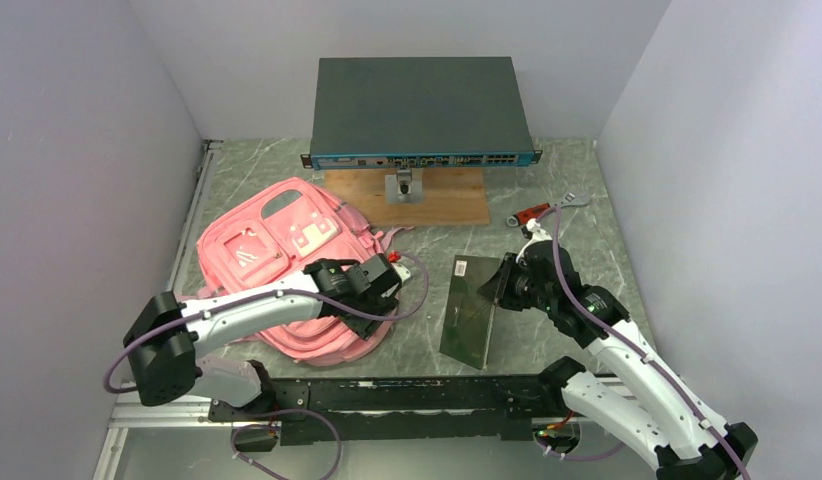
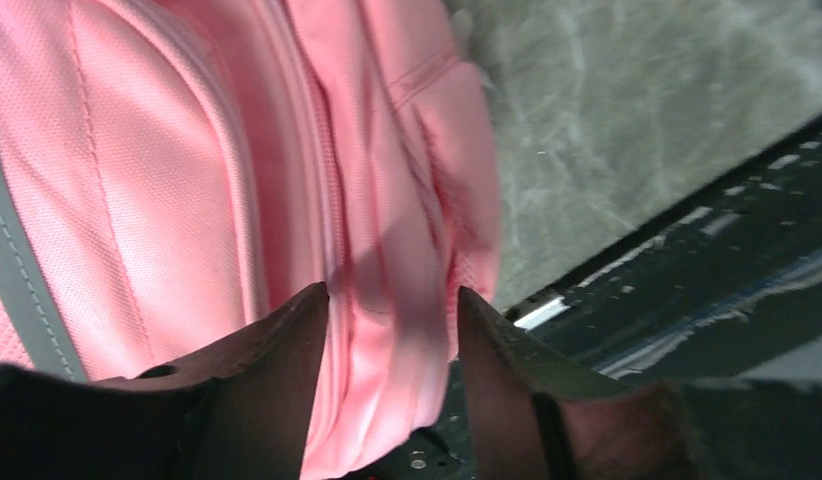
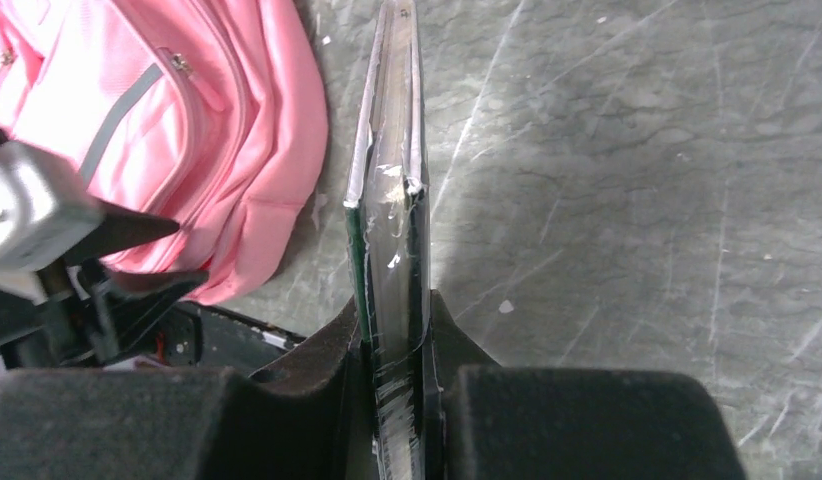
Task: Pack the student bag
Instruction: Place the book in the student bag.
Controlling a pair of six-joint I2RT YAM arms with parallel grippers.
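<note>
Student bag (image 1: 277, 250) lies flat on the left of the table (image 1: 567, 215), and I'd guess nothing's packed yet. My left gripper (image 2: 392, 300) straddles a fold at the bag's near edge (can't tell if it's actually pinching). Right gripper (image 3: 392, 315) is clamped on 1 thin green book (image 3: 387, 150), stood on edge near the bag. Early days: opening, loading and zipping are all left.
</note>
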